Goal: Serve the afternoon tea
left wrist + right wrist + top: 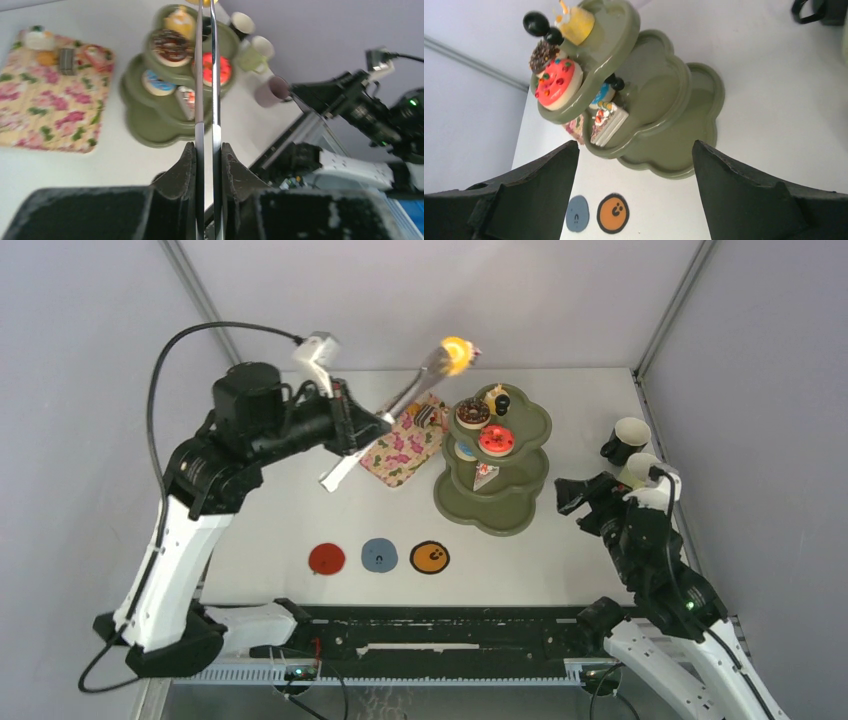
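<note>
Grey walls (420, 290) back the orange treat (457, 353) in tongs (400, 400) the left claw (207, 155) clamps, clearest from above; right claw (635, 145) gapes empty.

Upright olive 3-tier stand (500, 510) bearing donuts (473, 413)

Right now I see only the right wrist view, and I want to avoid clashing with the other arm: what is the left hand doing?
Observer: The left hand is shut on tongs that pinch an orange treat, held up in the air near the stand.
Operator: Any treats left to fetch?
Observer: Yes, a few treats lie at one end of the flowered tray, left of the stand.
Operator: And the mugs?
Observer: Three mugs stand in a row to the right of the stand.
</note>
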Available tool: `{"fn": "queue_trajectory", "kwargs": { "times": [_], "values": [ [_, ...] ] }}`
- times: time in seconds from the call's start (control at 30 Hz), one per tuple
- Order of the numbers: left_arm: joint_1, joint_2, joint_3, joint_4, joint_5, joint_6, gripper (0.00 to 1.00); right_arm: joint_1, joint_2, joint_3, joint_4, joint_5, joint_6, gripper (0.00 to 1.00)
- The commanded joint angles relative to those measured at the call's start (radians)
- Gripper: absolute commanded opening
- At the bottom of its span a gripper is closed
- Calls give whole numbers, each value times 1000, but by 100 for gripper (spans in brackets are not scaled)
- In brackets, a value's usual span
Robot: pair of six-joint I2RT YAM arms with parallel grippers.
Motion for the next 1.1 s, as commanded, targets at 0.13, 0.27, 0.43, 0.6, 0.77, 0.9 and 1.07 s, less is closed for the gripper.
{"fn": "queue_trajectory", "kwargs": {
  "times": [0.13, 0.27, 0.43, 0.6, 0.77, 0.9, 1.07],
  "values": [
    [-285, 250, 288, -41, -94, -52, 0, 7, -104, 65, -120, 255, 57, 91],
    [-359, 352, 371, -49, -171, -170, 0, 7, -122, 101, -152, 298, 18, 92],
    [-390, 433, 384, -34, -243, -241, 0, 7, -145, 140, -175, 358, -25, 92],
    [-422, 500, 419, -51, -324, -268, 0, 7, -184, 141, -200, 369, -33, 92],
    [-422, 547, 430, -18, -270, -284, 0, 7, -191, 130, -217, 352, -30, 92],
    [-421, 589, 456, -41, -240, -301, 0, 7, -194, 122, -219, 342, -32, 92],
    [-421, 586, 449, -41, -246, -302, 0, 7, -191, 96, -200, 328, -48, 92]
  ]
}}
